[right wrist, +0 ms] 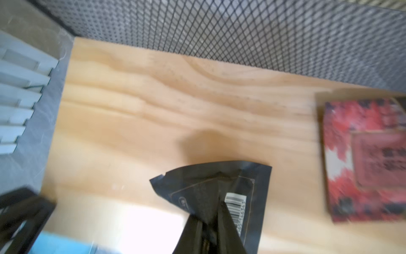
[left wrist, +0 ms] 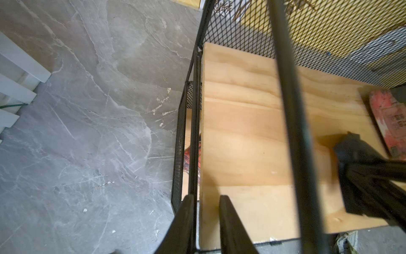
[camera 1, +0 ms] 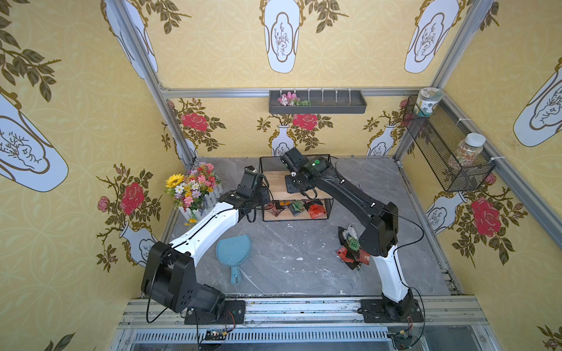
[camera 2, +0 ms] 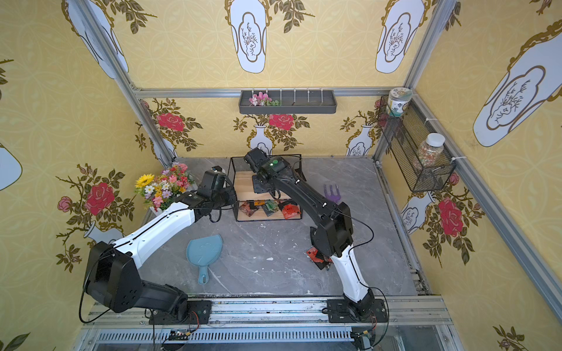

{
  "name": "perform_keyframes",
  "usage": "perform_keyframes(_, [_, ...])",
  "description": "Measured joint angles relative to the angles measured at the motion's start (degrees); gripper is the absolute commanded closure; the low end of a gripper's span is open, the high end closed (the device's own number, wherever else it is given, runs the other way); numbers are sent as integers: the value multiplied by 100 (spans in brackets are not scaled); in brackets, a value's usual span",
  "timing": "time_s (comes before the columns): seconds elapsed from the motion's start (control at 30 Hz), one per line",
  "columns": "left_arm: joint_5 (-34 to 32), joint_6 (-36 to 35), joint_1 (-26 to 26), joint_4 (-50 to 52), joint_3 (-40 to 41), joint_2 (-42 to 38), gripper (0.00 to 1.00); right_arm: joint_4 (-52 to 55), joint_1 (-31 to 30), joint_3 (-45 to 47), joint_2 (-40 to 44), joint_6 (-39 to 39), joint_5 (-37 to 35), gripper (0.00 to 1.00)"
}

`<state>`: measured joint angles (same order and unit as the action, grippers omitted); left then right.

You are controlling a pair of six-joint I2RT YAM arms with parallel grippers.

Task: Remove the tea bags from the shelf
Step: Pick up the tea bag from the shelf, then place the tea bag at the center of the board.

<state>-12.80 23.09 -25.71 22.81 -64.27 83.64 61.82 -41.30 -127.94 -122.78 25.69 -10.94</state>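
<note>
1. Shelf (camera 1: 275,184), of black wire with two wooden boards, is seen at the far middle of the surface (camera 1: 289,261).
2. The right end effector (right wrist: 216,204) is closed on a black tea bag (right wrist: 197,184), which is pinched and creased between the jaws over the near middle of the upper board.
3. A red tea bag (right wrist: 362,158) is laid flat on the same board, to the right of the black one and apart from it.
4. The left end effector (left wrist: 206,211) is set at the shelf's left end, with its jaws drawn narrowly in on the side rail.
5. Several more tea bags (camera 1: 296,207) are left on the lower board.
6. A loose pile of tea bags (camera 1: 349,243) is found on the surface, near and right of the shelf, beside the right arm.
</note>
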Motion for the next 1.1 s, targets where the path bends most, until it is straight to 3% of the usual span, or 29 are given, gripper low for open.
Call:
perform_keyframes(0.27, [-2, 0, 0, 2, 0, 0, 74, 127, -179, 750, 1071, -46, 76, 87])
perform_keyframes(0.53, [-2, 0, 0, 2, 0, 0, 74, -61, -267, 3228, 2798, 284, 55, 88])
perform_keyframes(0.83, [-7, 4, -2, 7, 0, -4, 74, -214, 634, 5917, 4354, 1078, 192, 90])
perform_keyframes(1.1, [-7, 7, -2, 4, 0, 2, 74, -592, 1574, 6870, 4378, 1456, 584, 88])
